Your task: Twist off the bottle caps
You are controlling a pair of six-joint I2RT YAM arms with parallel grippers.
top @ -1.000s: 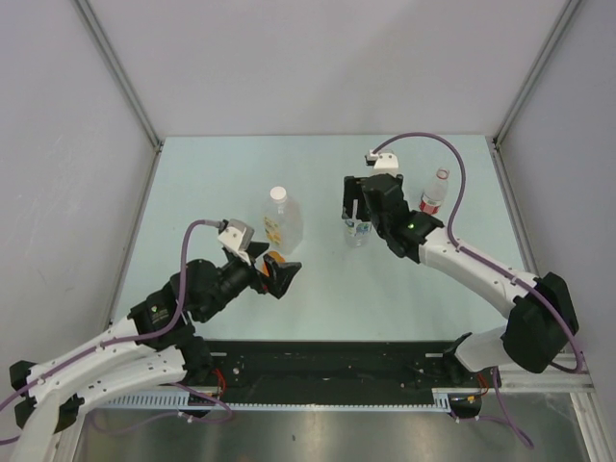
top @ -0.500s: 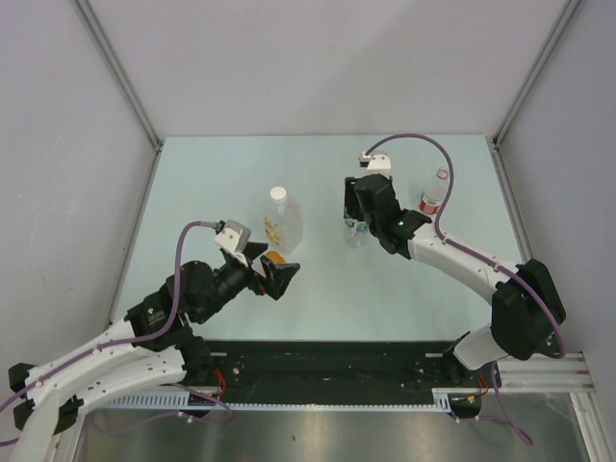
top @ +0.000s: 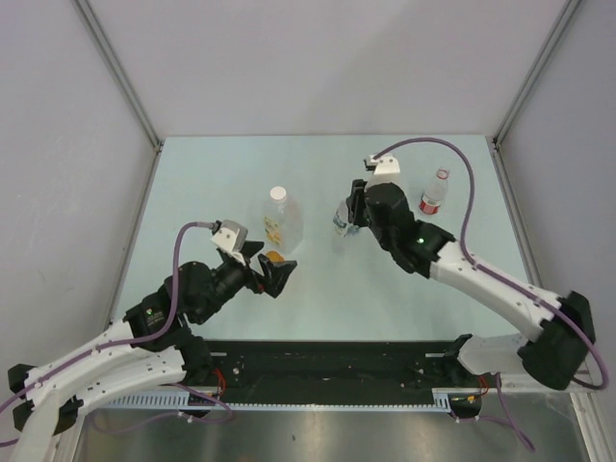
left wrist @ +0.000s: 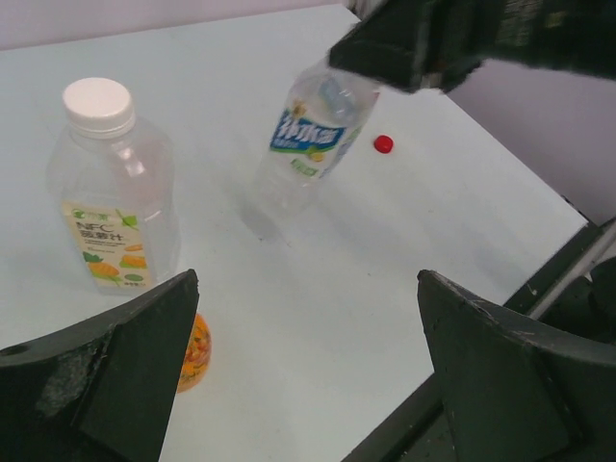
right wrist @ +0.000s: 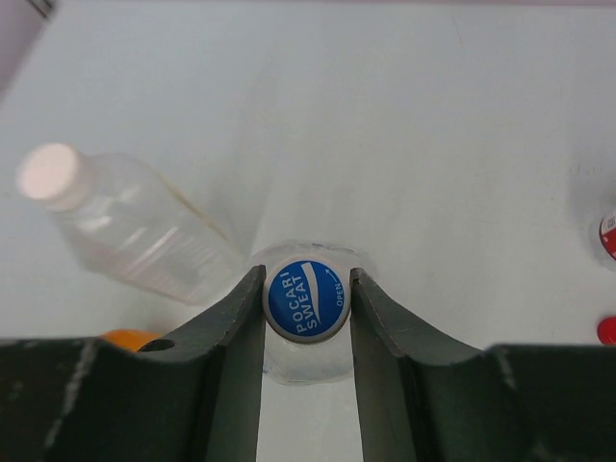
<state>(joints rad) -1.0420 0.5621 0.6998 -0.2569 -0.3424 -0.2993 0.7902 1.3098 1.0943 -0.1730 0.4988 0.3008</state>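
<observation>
My right gripper point(right wrist: 306, 275) is shut on the blue bottle cap point(right wrist: 306, 300), one finger on each side of it. That cap sits on the blue-labelled bottle point(left wrist: 310, 144), which leans over under the gripper point(top: 354, 216). The large bottle point(top: 282, 227) with the orange-green label stands upright with its white cap point(top: 278, 194) on. A red-labelled bottle point(top: 435, 194) stands at the far right. A loose red cap point(left wrist: 384, 144) lies on the table. My left gripper point(top: 273, 275) hangs open and empty, near the large bottle point(left wrist: 115, 217).
A small orange object point(left wrist: 193, 351) lies on the table just in front of the large bottle, by my left fingers. Grey walls enclose the pale green table point(top: 241, 173) on three sides. A black rail point(top: 327, 371) runs along the near edge.
My right gripper has closed on the blue cap. The blue-labelled bottle has tipped and shifted left with it. The left arm has stayed put.
</observation>
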